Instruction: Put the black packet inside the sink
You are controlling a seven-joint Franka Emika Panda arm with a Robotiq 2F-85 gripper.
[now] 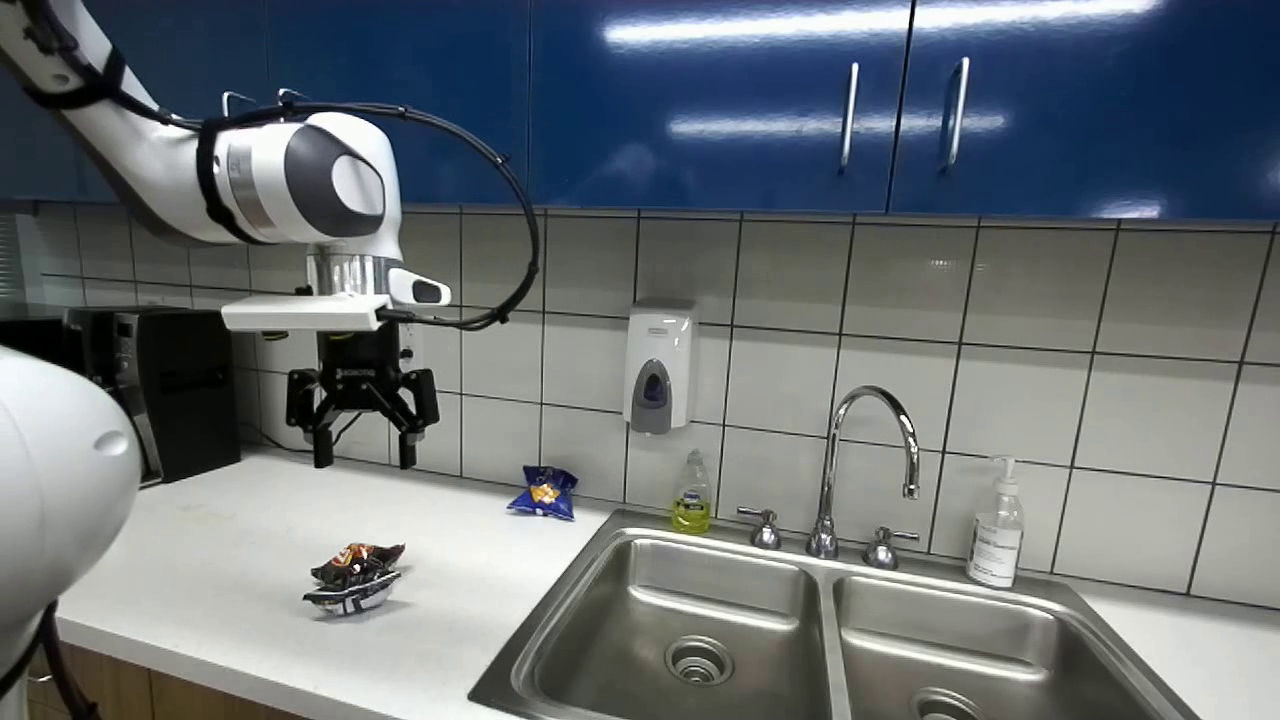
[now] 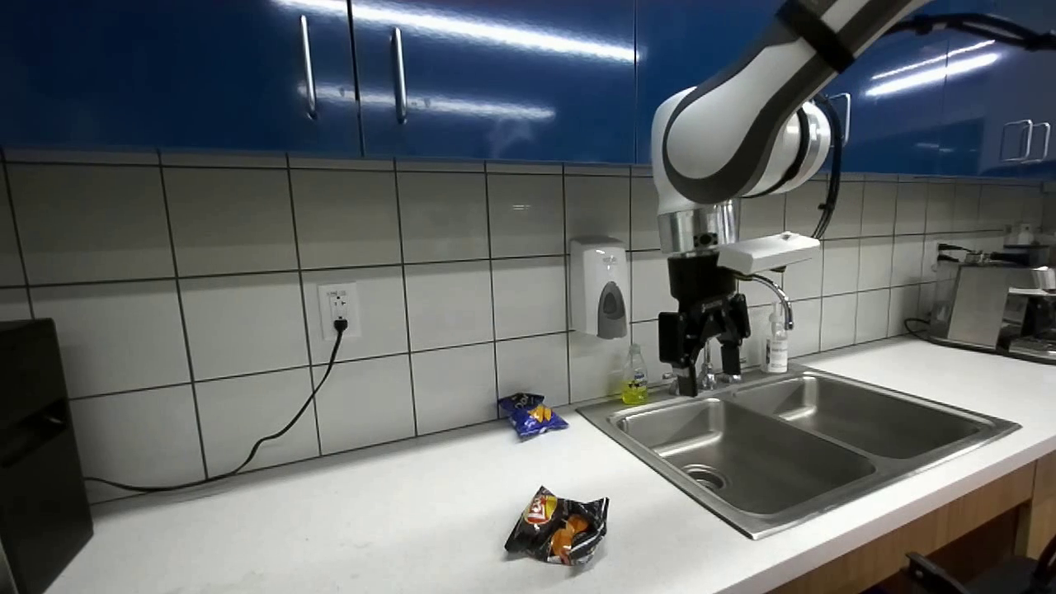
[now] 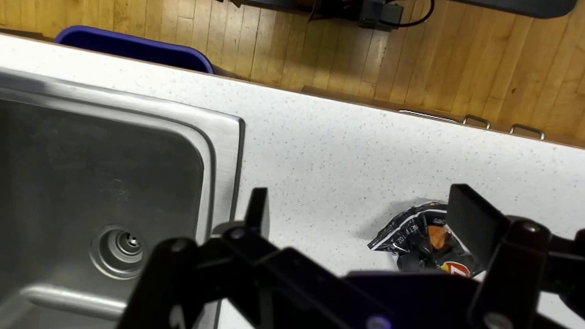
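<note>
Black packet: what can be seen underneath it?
The black packet rests on the white counter, which shows around it in both exterior views. The patch directly beneath is covered, so whether anything lies there cannot be told.

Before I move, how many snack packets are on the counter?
2. In both exterior views, the black packet lies on the counter left of the sink; the blue packet is by the tiled wall, left of the soap bottle. Any behind the black box would be hidden.

Your black packet [image 2: 558, 528], crumpled and orange-printed, lies on the tabletop [image 2: 330, 528] below one side of your jaws, the double-bowl steel sink [image 3: 224, 151] toward the other.
</note>
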